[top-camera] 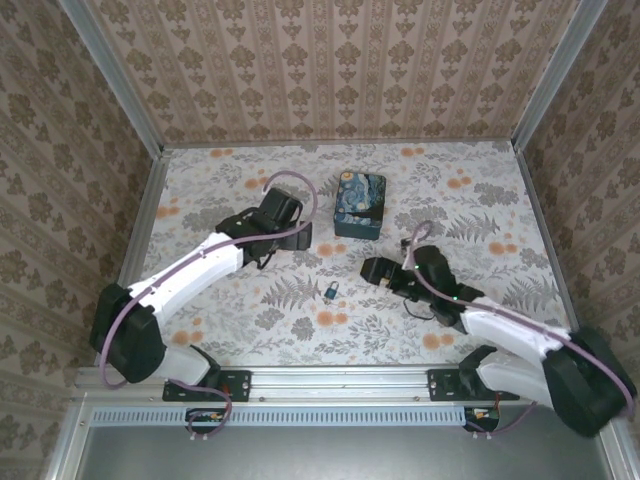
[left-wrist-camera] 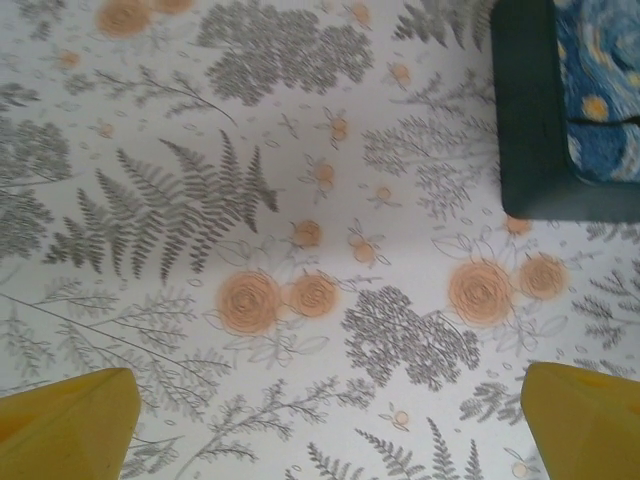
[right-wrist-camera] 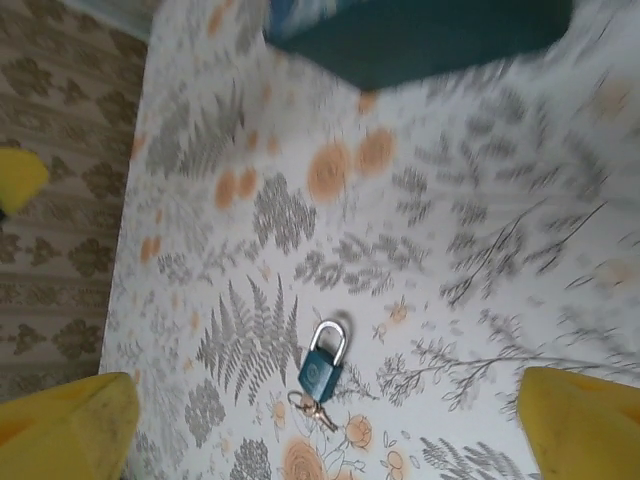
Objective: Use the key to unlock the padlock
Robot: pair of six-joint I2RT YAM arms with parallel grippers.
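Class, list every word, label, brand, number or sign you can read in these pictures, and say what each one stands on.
No text can be read in these pictures.
Padlock: a round mark on its face, too small and blurred to read.
Blue box: swirling night-sky print, no lettering visible.
Table cover and wall panels: floral patterns, no lettering.

Matt blue-grey padlock (right-wrist-camera: 321, 372) w/ shiny metal shackle; key (right-wrist-camera: 318, 411) silvery metal; table (right-wrist-camera: 480, 200) matt, printed pattern.
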